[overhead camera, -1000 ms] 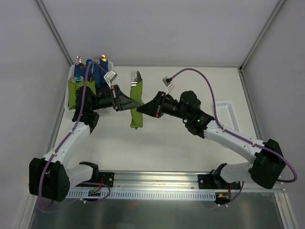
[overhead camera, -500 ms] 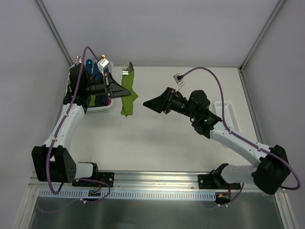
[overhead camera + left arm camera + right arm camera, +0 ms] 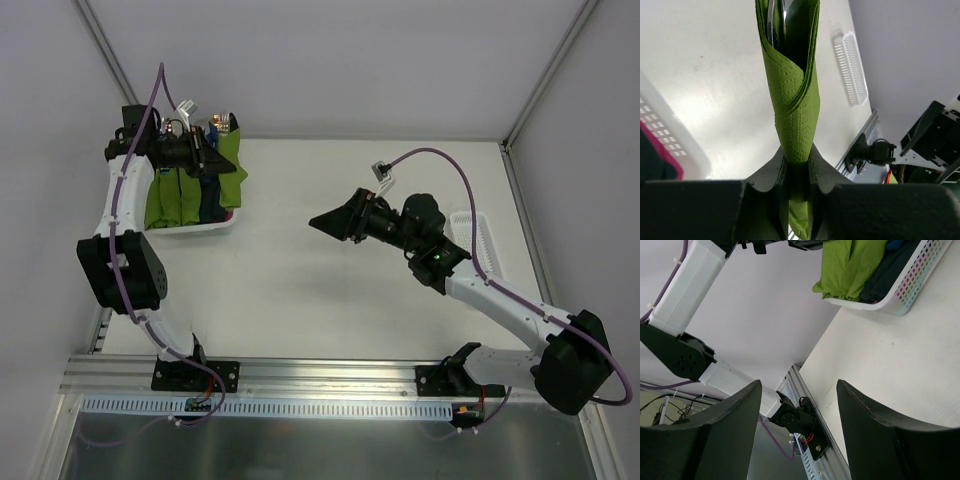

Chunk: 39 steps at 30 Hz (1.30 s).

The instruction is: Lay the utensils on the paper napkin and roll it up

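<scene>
Overhead, I see the white table [image 3: 330,290] almost whole; its near edge runs under the mounting rail.

Left arm [image 3: 114,200]: reared up at the far left corner. Its upper links cover part of the white basket [image 3: 190,228], so I cannot count the rolled bundles inside. Green ones [image 3: 165,200] and a dark blue one [image 3: 212,195] show.

Right arm [image 3: 500,300]: stretched over mid-table, well apart from the basket.

Slotted white tray [image 3: 478,245]: at the right edge, partly covered by the right arm and its cable.

Right gripper [image 3: 799,385]: the jaws stand wide apart with nothing between them. Through the gap the wrist view shows bare table, the rail and the left arm's base mount. At top right a corner of the basket appears, cut off by the frame.

Left gripper [image 3: 796,156]: clamped on the paper napkin [image 3: 797,110], a lime-green roll pinched near its middle. The lower part pokes out behind the fingers [image 3: 825,172], and the roll rises straight away from them. From above, the roll [image 3: 232,165] hangs at the basket's right side, beside the bundles; I cannot tell whether it touches them.

Utensils [image 3: 776,20]: fork tines and a knife blade show above the roll's open top. The handles are wrapped out of sight, so I cannot tell how many pieces there are.
</scene>
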Each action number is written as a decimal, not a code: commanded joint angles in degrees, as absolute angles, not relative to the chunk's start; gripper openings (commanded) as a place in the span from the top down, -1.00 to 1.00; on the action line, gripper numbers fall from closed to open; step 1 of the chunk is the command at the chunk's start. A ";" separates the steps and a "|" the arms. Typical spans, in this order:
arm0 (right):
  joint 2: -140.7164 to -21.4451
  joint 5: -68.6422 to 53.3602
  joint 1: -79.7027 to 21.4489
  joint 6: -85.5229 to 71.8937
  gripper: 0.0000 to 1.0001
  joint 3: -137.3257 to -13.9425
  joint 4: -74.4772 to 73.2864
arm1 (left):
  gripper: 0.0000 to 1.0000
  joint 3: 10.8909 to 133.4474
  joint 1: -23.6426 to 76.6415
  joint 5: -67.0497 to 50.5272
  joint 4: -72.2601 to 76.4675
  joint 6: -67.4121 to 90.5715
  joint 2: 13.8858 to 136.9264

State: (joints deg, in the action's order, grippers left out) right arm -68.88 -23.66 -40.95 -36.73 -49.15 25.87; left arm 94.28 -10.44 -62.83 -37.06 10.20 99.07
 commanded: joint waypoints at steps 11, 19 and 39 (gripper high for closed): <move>-66.36 -24.79 -39.90 -35.86 -0.49 -47.64 26.98 | 1.00 102.39 -15.64 -58.88 -53.17 -7.46 111.17; -66.53 -25.22 -39.73 -36.12 -0.64 -47.37 26.98 | 1.00 105.11 -17.22 -57.66 -53.26 -9.05 115.66; -67.50 -25.75 -39.81 -36.56 -0.66 -47.37 27.07 | 1.00 111.88 -18.81 -53.88 -53.17 -9.76 125.15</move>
State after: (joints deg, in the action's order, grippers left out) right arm -68.40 -24.88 -39.99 -36.80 -47.00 25.02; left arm 109.27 -18.59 -53.43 -52.42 -8.14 124.77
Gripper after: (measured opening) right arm 0.827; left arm 0.107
